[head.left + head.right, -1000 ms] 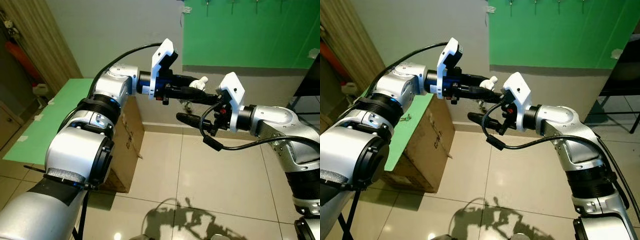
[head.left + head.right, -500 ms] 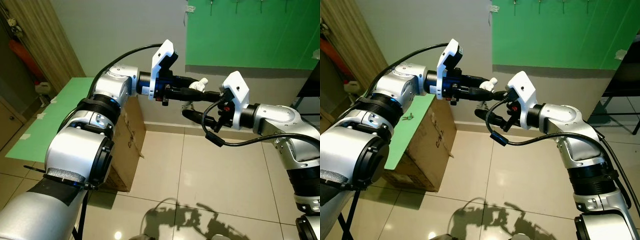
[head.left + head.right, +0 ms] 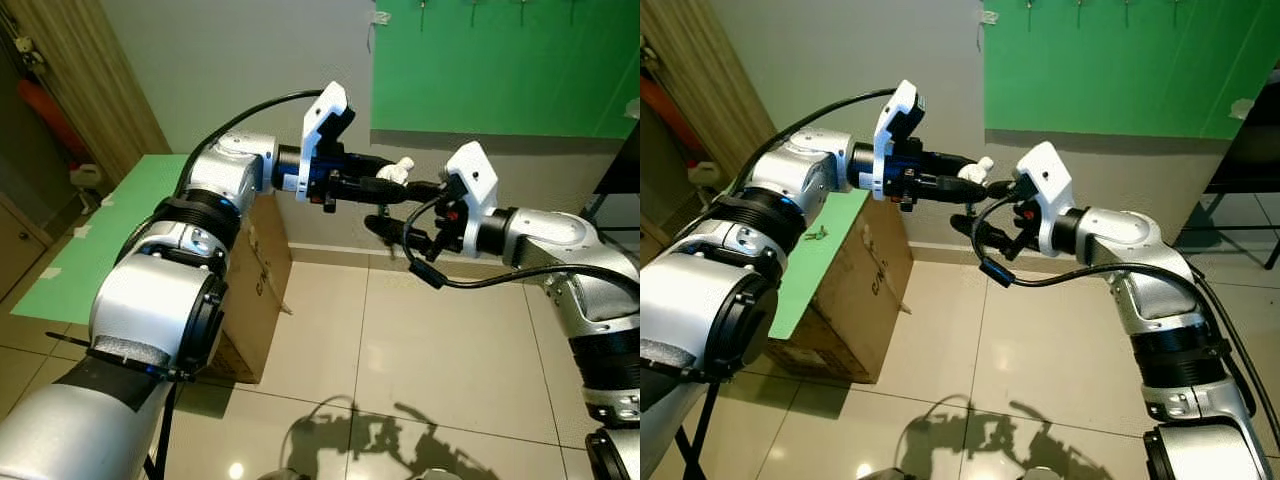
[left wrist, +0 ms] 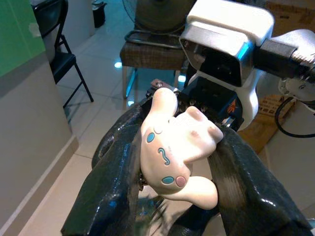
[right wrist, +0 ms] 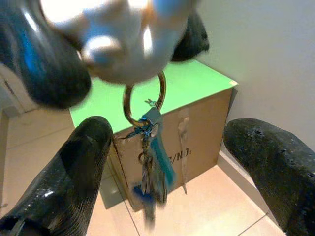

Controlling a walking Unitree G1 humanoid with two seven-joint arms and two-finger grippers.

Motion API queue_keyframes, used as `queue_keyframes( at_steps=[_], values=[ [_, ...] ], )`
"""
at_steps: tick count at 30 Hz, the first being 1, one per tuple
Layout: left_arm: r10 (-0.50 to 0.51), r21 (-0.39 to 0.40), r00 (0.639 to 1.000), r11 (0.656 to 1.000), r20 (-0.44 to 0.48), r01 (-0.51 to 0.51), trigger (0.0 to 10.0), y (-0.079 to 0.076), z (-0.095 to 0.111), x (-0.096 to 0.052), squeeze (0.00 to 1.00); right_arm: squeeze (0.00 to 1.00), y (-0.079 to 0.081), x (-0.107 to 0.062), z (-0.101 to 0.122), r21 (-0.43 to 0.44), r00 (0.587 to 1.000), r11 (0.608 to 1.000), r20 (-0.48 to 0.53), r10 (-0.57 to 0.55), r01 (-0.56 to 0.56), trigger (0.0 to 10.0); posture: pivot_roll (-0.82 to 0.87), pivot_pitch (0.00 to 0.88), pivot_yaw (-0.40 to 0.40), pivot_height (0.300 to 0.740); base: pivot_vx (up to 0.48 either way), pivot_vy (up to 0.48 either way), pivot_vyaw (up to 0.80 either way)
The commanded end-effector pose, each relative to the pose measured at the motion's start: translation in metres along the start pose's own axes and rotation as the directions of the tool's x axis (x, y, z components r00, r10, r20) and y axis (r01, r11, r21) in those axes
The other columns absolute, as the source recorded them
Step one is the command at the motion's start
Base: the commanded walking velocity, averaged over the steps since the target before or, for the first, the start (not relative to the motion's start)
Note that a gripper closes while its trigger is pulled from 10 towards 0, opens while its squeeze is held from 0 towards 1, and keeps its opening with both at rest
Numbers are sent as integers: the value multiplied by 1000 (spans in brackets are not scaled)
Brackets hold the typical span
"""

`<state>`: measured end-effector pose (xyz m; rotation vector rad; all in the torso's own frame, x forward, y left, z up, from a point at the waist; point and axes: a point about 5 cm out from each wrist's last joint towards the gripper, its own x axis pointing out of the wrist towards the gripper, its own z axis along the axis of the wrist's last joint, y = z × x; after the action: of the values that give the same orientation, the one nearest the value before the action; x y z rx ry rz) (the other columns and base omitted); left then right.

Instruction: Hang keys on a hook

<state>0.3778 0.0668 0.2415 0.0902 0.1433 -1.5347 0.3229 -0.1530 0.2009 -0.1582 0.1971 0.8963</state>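
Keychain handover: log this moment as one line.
left gripper: shut on white charm | keys: dangling from ring | right gripper: open around them | hooks: unused

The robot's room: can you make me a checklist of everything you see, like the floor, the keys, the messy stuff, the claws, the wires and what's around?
Surface: beige tiled floor; green-topped cardboard box on the robot's left.
Job's things: white cartoon keychain with a key ring and keys dangling below; hooks high on the green wall panel.
Clutter: small item on the box top, too small to tell.
Grippers: left gripper shut on the keychain; right gripper open, just below the ring, fingers either side of the keys.
Cables: black cable on the left arm, black cable looping under the right.
Surroundings: folding chair, grey wall.
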Motion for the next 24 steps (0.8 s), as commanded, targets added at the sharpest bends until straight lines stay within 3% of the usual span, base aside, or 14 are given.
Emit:
queue_keyframes(
  at_steps=[1, 14, 24],
  values=[
    [19, 32, 1000, 999, -15, -19, 10000, 2, 9, -5, 0, 0, -2, 1, 11, -4, 999, 1000, 38, -10, 10, 10000, -251, 0, 155, 740, 0, 0, 0],
    [32, 36, 999, 999, -27, -31, 10000, 3, 9, -4, 0, 0, -10, 0, 16, 10, 997, 998, 51, -56, 56, 10000, -254, 0, 158, 740, 0, 0, 0],
    [70, 9, 994, 997, 79, -71, 10000, 6, 30, -4, 0, 0, -9, 1, 14, 20, 998, 999, 36, -46, 45, 10000, -253, 0, 158, 740, 0, 0, 0]
  ],
)
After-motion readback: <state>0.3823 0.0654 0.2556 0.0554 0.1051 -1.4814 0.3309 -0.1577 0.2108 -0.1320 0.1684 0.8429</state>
